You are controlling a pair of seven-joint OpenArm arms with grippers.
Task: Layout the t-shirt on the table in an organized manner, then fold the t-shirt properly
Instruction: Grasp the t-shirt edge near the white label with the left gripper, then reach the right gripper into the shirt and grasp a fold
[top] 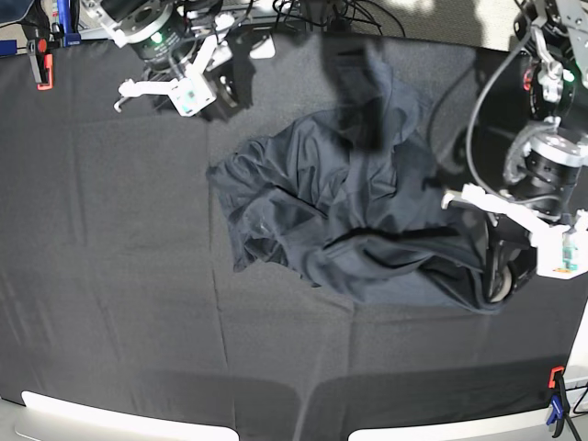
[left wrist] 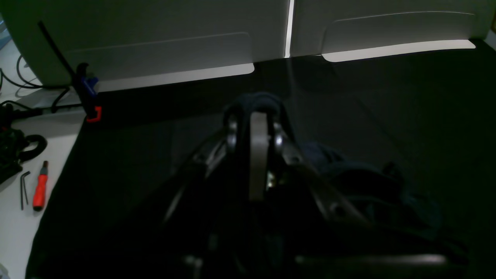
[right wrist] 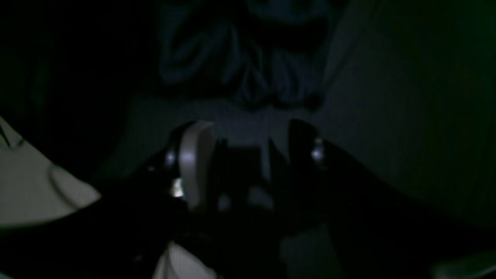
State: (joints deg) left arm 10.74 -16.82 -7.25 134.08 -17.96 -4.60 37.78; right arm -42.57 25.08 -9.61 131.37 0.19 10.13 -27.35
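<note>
The left gripper (left wrist: pixel 257 128) is seen pressed shut on a bunched corner of the t-shirt (top: pixel 358 220), at the near right edge of the crumpled heap in the base view. The shirt lies rumpled in the middle of the table (top: pixel 110 322), with folds piled over each other and nothing spread flat yet. If that corner is pulled hard, the whole heap could be dragged along instead of opened out, because so much cloth is stacked on itself. The black tablecloth could also be pinched and lifted together with the shirt, since both are dark and soft. Farther back, the right gripper (top: pixel 175 87) is held above the table's far left, apart from the shirt, with nothing in it; its jaws are seen standing wide in its own wrist view. If it is brought down on the wrong fold, two layers might be caught at once. The neck and sleeves cannot be told apart in the heap. The right wrist view is very dark. The cloth under the left gripper is partly hidden by the gripper itself.
</note>
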